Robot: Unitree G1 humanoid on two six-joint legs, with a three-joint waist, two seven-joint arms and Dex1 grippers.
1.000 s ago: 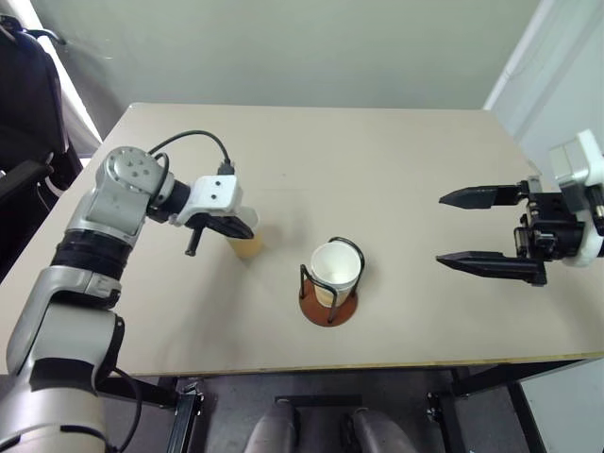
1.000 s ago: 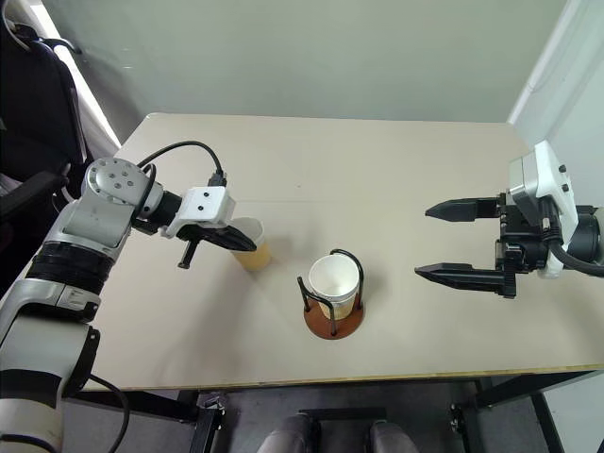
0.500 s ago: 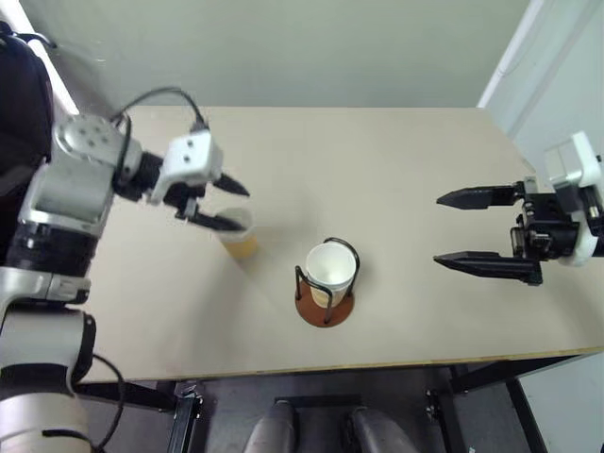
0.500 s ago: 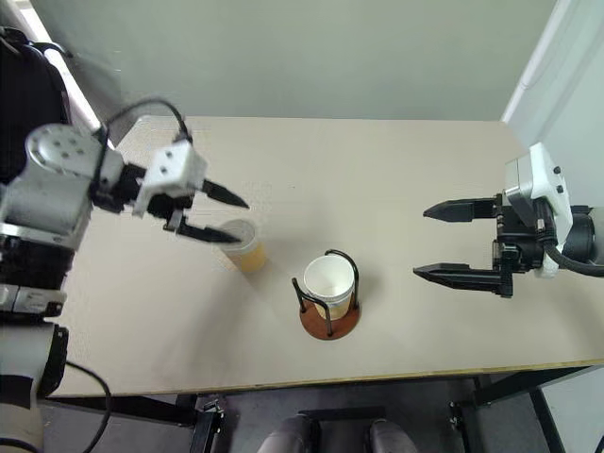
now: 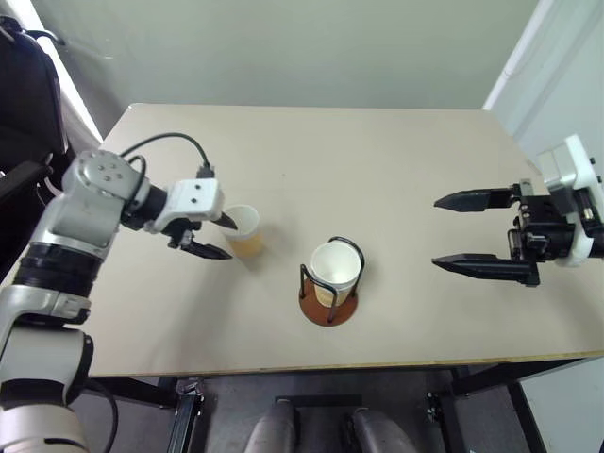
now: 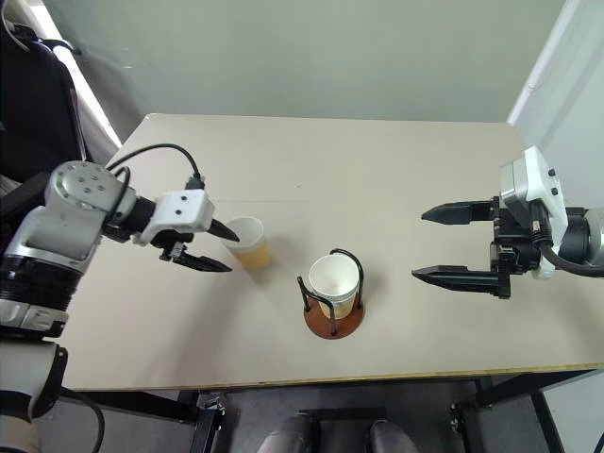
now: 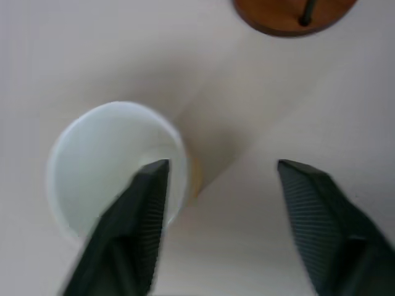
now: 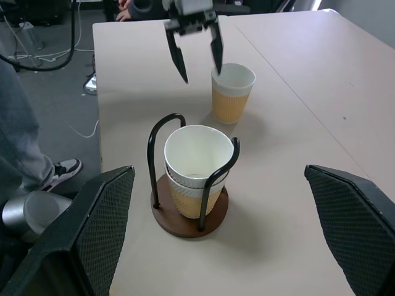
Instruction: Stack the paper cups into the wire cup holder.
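Cups are partly dealt with already: the wire cup holder stands toward the front edge of the table, roughly midway along it, and in the right wrist view it carries what looks like two paper cups nested one inside the other, two rims showing between the black wire loops. That leaves one loose paper cup, upright on the table surface just to the left of the holder and a little further from the front edge, near it but not touching.

The left gripper is right at that loose cup. Its fingers are parted, and in the left wrist view one finger sits over the cup's white mouth while the other is out over bare table on the side toward the holder's brown base, so the cup's wall lies between them. The fingers do not look pressed onto it, so I'd judge the cup not yet gripped.

The right gripper hovers near the table's right edge, well apart from holder and cups, its fingers spread wide with nothing between them.

By my reckoning about two thirds is done; what remains is closing on the last cup, lifting it, and dropping it into the stack.
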